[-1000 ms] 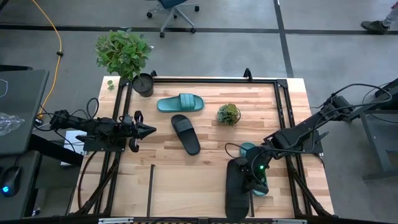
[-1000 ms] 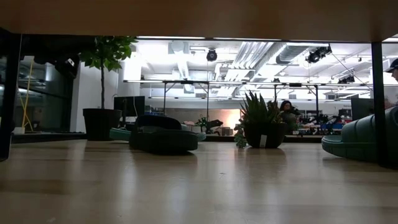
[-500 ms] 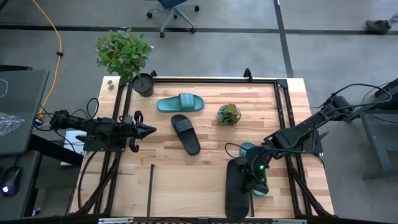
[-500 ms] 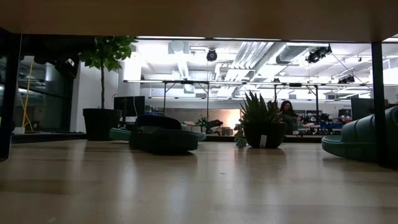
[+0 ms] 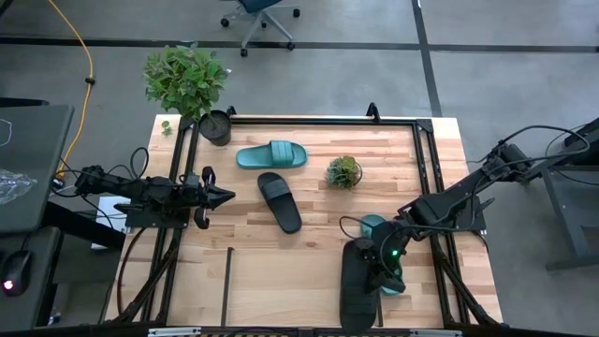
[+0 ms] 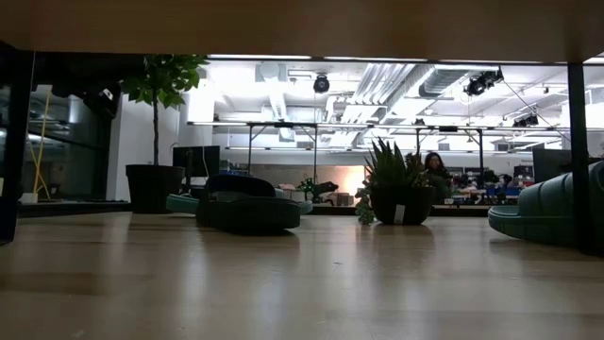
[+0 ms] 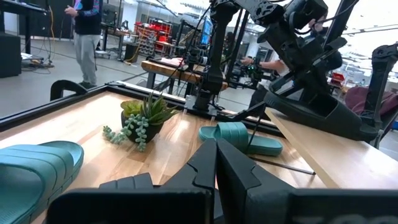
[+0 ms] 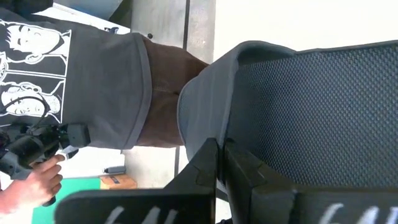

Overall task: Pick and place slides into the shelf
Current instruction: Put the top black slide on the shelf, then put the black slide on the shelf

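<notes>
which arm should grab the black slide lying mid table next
Left. The left gripper waits right beside the loose black slide, fingers together. The right gripper is at the front, clamped on the other black slide.

teal slide [image 5: 271, 154]: you see it flat, far side.
black slide [image 5: 280, 201]: flat, mid-desk.
second black slide [image 5: 356, 285]: tilted beside second teal slide [image 5: 384, 253].

You're in an open robotics lab: concrete floor [image 5: 309, 75], office chair [image 5: 262, 17], exposed ceiling ducts [image 6: 377, 80] (bright overhead lights), other workbenches [image 7: 180, 65] behind.
</notes>
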Motion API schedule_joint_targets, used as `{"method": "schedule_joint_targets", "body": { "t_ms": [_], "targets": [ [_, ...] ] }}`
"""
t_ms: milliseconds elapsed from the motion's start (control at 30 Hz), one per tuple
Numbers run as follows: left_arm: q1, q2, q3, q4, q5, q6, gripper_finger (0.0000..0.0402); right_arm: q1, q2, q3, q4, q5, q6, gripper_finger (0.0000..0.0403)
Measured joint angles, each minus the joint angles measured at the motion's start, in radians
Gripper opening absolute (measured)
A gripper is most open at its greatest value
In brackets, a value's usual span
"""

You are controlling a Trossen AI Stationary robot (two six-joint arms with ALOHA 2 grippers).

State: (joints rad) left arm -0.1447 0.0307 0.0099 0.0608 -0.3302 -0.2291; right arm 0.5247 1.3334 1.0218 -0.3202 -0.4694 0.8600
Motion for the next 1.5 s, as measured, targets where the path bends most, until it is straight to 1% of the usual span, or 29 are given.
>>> {"method": "schedule_joint_targets", "body": {
  "t_ms": [200, 300, 633, 733, 933, 1067, 1200, 1333, 1433, 1500],
  "targets": [
    [0.0, 0.0, 0.0, 0.0, 0.0, 0.0, 0.0001, 0.0, 0.0, 0.0, -0.001, 0.0, 0.004, 0.0001],
    [0.0, 0.0, 0.0, 0.0, 0.0, 0.0, 0.0001, 0.0, 0.0, 0.0, -0.001, 0.0, 0.008, 0.0008],
    [0.0, 0.0, 0.0, 0.0, 0.0, 0.0, 0.0001, 0.0, 0.0, 0.0, -0.006, 0.026, 0.023, 0.0069],
    [0.0, 0.0, 0.0, 0.0, 0.0, 0.0, 0.0001, -0.001, 0.0, 0.0, -0.011, 0.027, 0.023, 0.008],
    [0.0, 0.0, 0.0, 0.0, 0.0, 0.0, 0.0001, -0.001, -0.002, 0.0, -0.014, 0.053, 0.018, 0.0085],
    [0.0, 0.0, 0.0, 0.0, 0.0, 0.0, 0.0001, -0.009, -0.031, 0.0, -0.037, 0.084, 0.011, 0.0085],
    [0.0, 0.0, 0.0, 0.0, 0.0, 0.0, 0.0001, -0.029, -0.084, 0.0, -0.072, 0.138, -0.002, 0.0085],
    [0.0, 0.0, 0.0, 0.0, 0.0, -0.002, 0.0001, -0.054, -0.127, 0.0, -0.114, 0.215, -0.009, 0.0085],
    [0.0, 0.0, 0.0, 0.0, 0.0, -0.003, 0.0001, -0.075, -0.152, 0.0, -0.133, 0.33, -0.015, 0.0085],
    [0.0, 0.0, 0.0, 0.0, -0.001, -0.003, 0.0001, -0.088, -0.163, 0.0, -0.136, 0.447, -0.023, 0.0085]
  ]
}}
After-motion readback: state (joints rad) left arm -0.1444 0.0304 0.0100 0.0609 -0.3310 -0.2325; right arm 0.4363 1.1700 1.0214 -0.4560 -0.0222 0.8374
